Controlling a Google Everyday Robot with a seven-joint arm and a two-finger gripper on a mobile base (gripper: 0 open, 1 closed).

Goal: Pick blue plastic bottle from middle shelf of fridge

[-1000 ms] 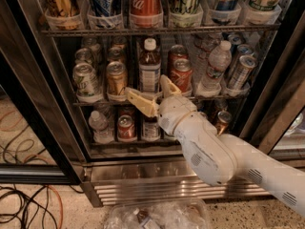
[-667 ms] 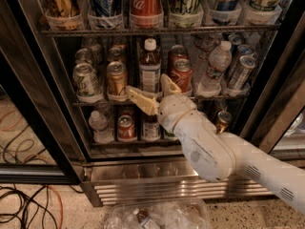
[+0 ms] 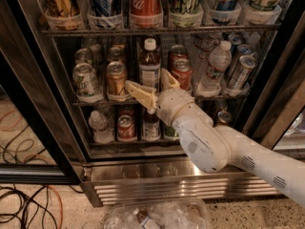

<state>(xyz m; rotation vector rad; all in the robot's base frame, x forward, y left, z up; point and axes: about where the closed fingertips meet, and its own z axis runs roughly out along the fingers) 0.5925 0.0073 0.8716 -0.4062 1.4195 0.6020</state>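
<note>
Fridge: I am looking into the open drinks cooler (image 3: pixel 44 128), which fills most of the frame; its ribbed steel base runs across the lower centre.

Bottle: the blue plastic bottle (image 3: pixel 149 62) stands upright at the centre of the frame, at the front of the middle shelf (image 3: pixel 97 102). Its long axis is vertical, with the white cap pointing up toward the rack above and the pale label facing me.

Neighbours: a gold can (image 3: pixel 116 78) stands just left of the bottle and a red can (image 3: pixel 182 73) just right of it. Farther left is a green can (image 3: pixel 85 79); toward the right a clear water bottle (image 3: pixel 215 66) sits in its holder.

Gripper: the gripper (image 3: pixel 147 79) is at the centre of the frame, in front of the bottle's lower half.

Fingers: they are spread apart and grasp nothing. One yellowish finger (image 3: pixel 140 92) reaches left across the gold can's base, the other (image 3: pixel 167 78) rises between the bottle and the red can. I cannot tell whether either touches the bottle.

Arm: my white arm (image 3: pixel 224 149) comes in from the lower right corner and slants up to the shelf.

Above: a red cola can (image 3: pixel 145 1) sits on the top rack, directly over the bottle.

Floor: cables (image 3: pixel 24 206) lie at lower left.
</note>
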